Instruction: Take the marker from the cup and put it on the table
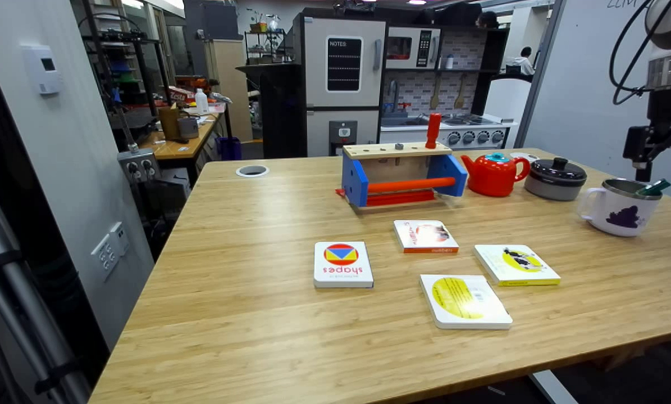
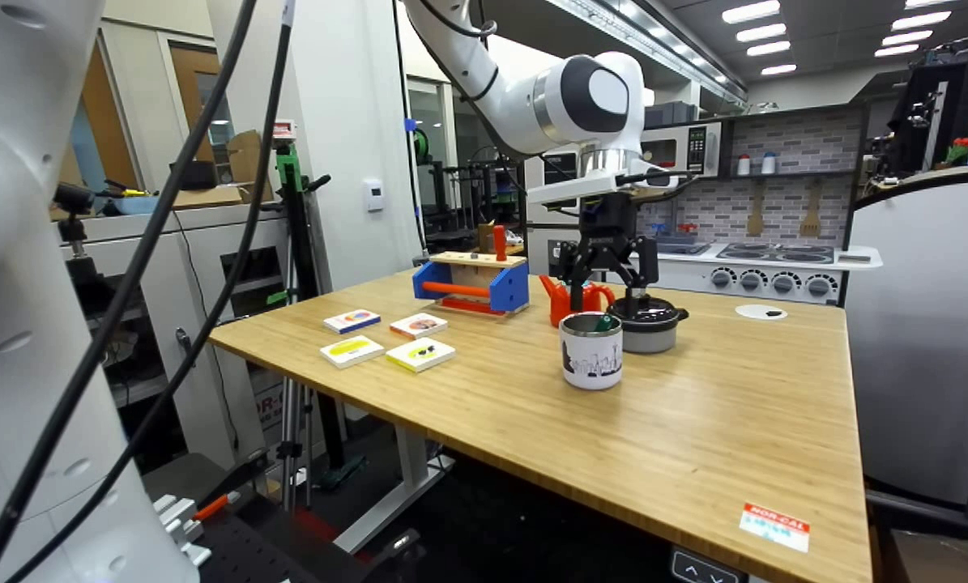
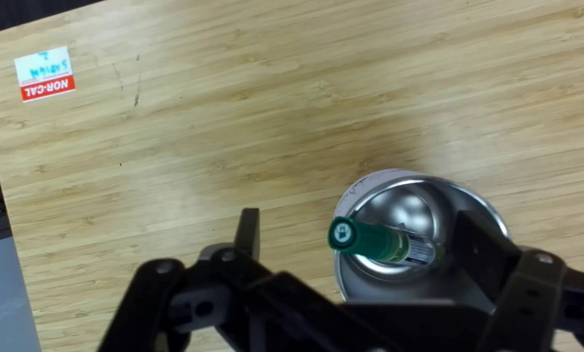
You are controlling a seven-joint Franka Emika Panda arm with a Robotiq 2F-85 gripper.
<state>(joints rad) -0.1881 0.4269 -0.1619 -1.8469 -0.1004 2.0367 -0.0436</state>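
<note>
The marker (image 1: 654, 188) leans in the cup (image 1: 621, 210), its dark green capped end sticking out over the rim. The cup is a white mug with a steel inside and a dark purple patch; it stands upright on the table (image 1: 228, 325). In an exterior view the marker's cap (image 2: 605, 324) shows just above the rim of the cup (image 2: 593, 360). My gripper (image 2: 603, 300) is open and empty, pointing down above the cup. In the wrist view the marker (image 3: 370, 239) appears between the spread fingers (image 3: 360, 232), touching neither. Its lower end is partly in shadow inside the cup (image 3: 404, 205).
A dark-lidded pot (image 2: 650, 324) and a red teapot (image 2: 565, 304) stand close to the cup. A blue and wooden toy bench (image 1: 402, 168) stands further off. Several small books, including a shapes book (image 1: 343, 265), lie on the table. A label (image 3: 45, 73) sticks near a table corner.
</note>
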